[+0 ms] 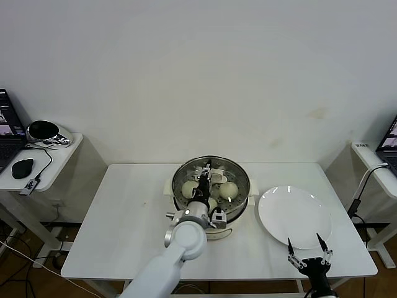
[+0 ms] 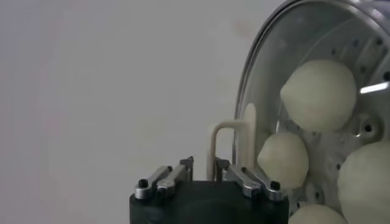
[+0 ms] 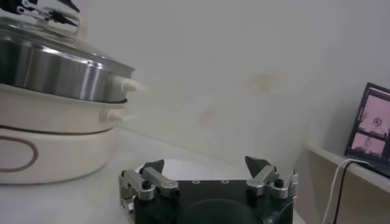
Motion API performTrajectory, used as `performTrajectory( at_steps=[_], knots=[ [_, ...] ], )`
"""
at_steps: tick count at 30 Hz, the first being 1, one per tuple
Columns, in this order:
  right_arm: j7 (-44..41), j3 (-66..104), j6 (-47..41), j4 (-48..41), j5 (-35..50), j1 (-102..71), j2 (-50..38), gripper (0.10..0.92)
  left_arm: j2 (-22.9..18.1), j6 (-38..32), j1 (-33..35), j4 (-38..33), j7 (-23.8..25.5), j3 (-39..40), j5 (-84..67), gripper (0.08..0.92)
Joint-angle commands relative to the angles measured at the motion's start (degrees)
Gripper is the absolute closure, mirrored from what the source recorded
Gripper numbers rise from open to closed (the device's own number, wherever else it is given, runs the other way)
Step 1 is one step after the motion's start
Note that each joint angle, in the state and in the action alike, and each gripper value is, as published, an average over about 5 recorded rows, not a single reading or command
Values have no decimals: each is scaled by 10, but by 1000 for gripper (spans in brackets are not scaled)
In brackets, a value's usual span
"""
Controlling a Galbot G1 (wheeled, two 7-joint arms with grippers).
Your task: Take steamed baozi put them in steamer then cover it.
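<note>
Head view: left gripper (image 1: 206, 169) sits over the round shiny stainless-steel steamer (image 1: 211, 197) w/ cream base, mid-table. Round clear glass cover (image 2: 292, 79) w/ cream oblong handle (image 2: 231, 149) is on the pot; smooth cream-white baozi (image 2: 319, 94) show thru it. Left claw's fingers flank the handle, narrowly parted; can't tell if touching. Right gripper (image 1: 308, 249), jaws wide, empty, at table's near edge by flat white round plate (image 1: 294, 216).

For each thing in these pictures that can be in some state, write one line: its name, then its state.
steamer: covered, holding buns.
cover: seated on the steamer.
steamed baozi: inside the steamer, under the cover.
plate: empty, right of the steamer.
left gripper: over the cover's handle, fingers part open.
right gripper: open, empty, near the table's front edge.
</note>
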Motion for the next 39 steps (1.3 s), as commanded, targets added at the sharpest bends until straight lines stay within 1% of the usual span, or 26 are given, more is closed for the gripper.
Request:
performTrajectory(
  at_steps=[1, 6, 9, 11, 12, 14, 15, 17, 19, 21, 23, 27, 32, 39],
  knots=[
    [0, -1, 0, 2, -2, 0, 1, 203, 19, -1, 48, -92, -5, -2, -25, 524],
    [0, -3, 1, 1, -3, -1, 1, 203, 52, -2, 111, -167, -18, -17, -72, 368],
    [0, -4, 1, 0, -3, -1, 0, 203, 75, -3, 160, -222, -26, -46, -132, 281],
    [0, -5, 1, -1, -3, -1, -1, 203, 93, -5, 200, -265, -41, -76, -187, 238],
    [0, -6, 1, -1, -2, -1, -2, 203, 102, -8, 221, -285, -53, -92, -218, 215],
    [0, -10, 1, 0, 2, -2, -5, 203, 120, -24, 281, -321, -97, -137, -315, 193],
    [0, -12, 2, 1, 4, -3, -6, 203, 126, -40, 316, -333, -124, -165, -385, 187],
    [-1, -18, 1, 3, 11, -5, -11, 203, 130, -96, 387, -346, -186, -234, -547, 179],
    [-1, -27, 1, 5, 18, -8, -17, 203, 115, -149, 441, -343, -228, -306, -678, 177],
    [0, -41, 1, 6, 29, -13, -28, 203, 99, -177, 482, -338, -251, -355, -767, 177],
    [-1, -52, 0, 9, 42, -19, -40, 203, 90, -182, 519, -338, -254, -377, -827, 177],
    [-2, -70, -6, 19, 76, -36, -66, 203, 77, -216, 578, -335, -254, -382, -891, 177],
    [0, -81, -13, 24, 106, -53, -89, 203, 57, -265, 594, -297, -251, -383, -900, 177],
    [3, -98, -23, 34, 124, -65, -97, 203, 51, -298, 587, -229, -218, -410, -909, 177]
  ],
)
